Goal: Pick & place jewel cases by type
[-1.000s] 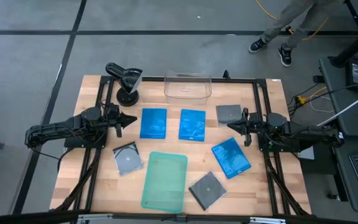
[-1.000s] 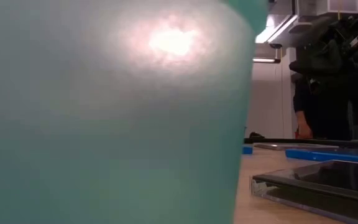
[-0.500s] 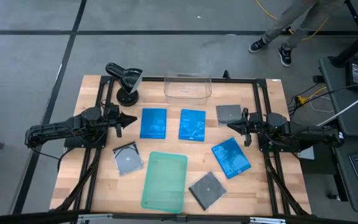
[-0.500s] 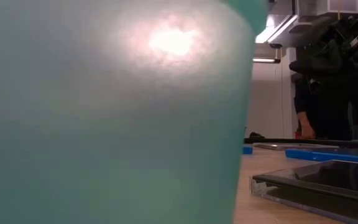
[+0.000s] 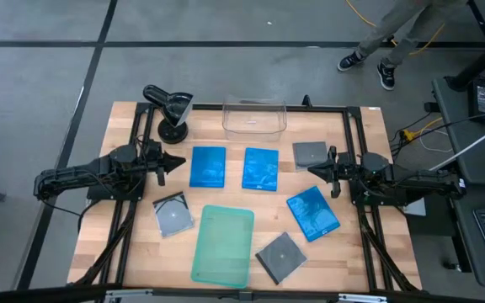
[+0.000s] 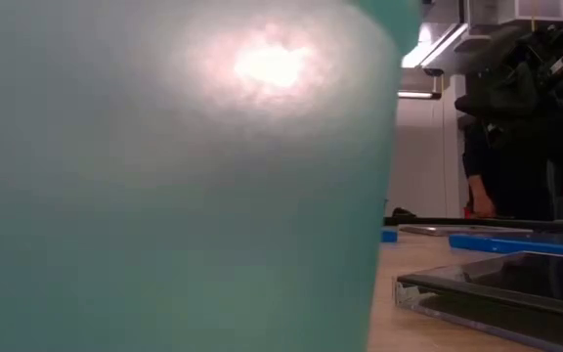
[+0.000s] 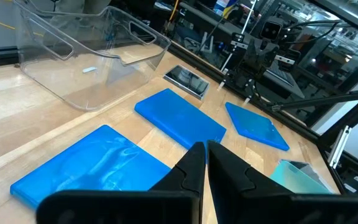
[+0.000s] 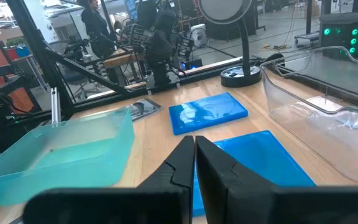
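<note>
A: Six jewel cases lie loose on the table (image 5: 369, 252), none sorted yet. Nearest the camera edge sits a grey case (image 5: 279, 256), beside the green tray (image 5: 223, 245); another grey case (image 5: 173, 214) lies on the tray's other side.

B: And the grippers?

A: Both hover at mid-table, fingers pressed together, holding nothing. The left gripper (image 5: 173, 160) points at a blue case (image 5: 208, 166) just beside it. The right gripper (image 5: 316, 169) sits between the tilted blue case (image 5: 313, 212) and the third grey case (image 5: 310, 154).

B: So how should the first pick go?

A: I'd say open the fingers wide first, come down over one edge of the nearest blue case, and pinch across its thin side. Flat cases can slide.

B: Farther back?

A: The middle blue case (image 5: 260, 168), then the clear bin (image 5: 254, 116) at the far edge.
</note>
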{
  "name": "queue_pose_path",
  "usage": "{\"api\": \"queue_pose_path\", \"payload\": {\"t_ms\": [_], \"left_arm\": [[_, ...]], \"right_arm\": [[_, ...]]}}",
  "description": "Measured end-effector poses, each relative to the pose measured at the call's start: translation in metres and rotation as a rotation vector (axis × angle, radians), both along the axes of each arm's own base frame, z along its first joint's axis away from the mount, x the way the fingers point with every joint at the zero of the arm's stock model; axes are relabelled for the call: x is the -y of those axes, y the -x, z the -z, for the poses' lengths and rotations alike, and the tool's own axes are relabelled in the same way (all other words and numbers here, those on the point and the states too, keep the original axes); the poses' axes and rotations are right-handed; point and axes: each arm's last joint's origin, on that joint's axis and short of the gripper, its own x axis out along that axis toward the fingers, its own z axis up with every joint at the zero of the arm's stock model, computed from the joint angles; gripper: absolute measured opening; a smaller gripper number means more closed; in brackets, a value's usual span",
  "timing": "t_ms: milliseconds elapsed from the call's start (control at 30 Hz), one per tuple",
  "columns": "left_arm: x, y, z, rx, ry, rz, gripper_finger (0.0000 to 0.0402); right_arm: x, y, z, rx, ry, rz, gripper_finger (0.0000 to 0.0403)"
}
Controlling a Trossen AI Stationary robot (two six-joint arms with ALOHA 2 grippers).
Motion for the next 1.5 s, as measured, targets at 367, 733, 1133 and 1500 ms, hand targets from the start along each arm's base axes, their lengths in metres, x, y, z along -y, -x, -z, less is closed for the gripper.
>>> {"api": "queue_pose_path", "payload": {"t_ms": [367, 733, 1133, 1500], "left_arm": [[0.000, 0.000, 0.000, 0.000, 0.000, 0.000, 0.0013], [0.000, 0.000, 0.000, 0.000, 0.000, 0.000, 0.0011], [-0.004, 0.001, -0.002, 0.031, 0.027, -0.167, 0.0013], [-0.004, 0.000, -0.020, 0.195, -0.073, -0.143, 0.0009]], "right_arm": [[0.000, 0.000, 0.000, 0.001, 0.001, 0.000, 0.0020], [0.000, 0.000, -0.003, 0.039, -0.109, 0.005, 0.0020], [0.000, 0.000, -0.003, 0.051, -0.210, 0.009, 0.0020], [0.000, 0.001, -0.022, 0.093, -0.092, 0.009, 0.0020]]}}
